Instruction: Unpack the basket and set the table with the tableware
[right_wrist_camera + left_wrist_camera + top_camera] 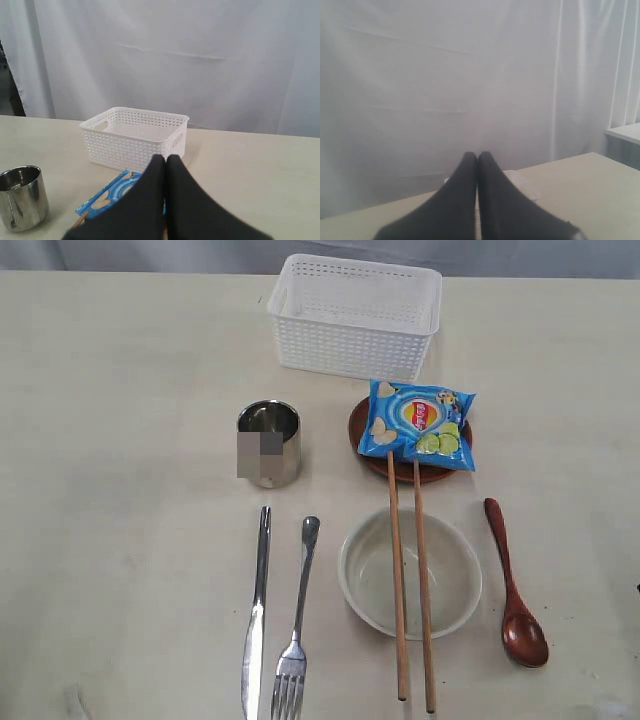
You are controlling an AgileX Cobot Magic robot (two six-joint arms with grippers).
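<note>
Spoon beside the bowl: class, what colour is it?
The spoon is a glossy reddish-brown wood, best seen in the exterior view.

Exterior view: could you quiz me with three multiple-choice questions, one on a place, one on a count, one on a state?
1. Where does the chips bag lie? A on the brown plate; B inside the basket; C inside the bowl.
2. How many chopsticks rest across the bowl? A one; B two; C four.
3. The basket is: A on its side; B upside down; C upright and empty.
Answers: 1 A, the bag covers most of the plate. 2 B, a pair spans the rim. 3 C, only its bare white floor shows.
</note>
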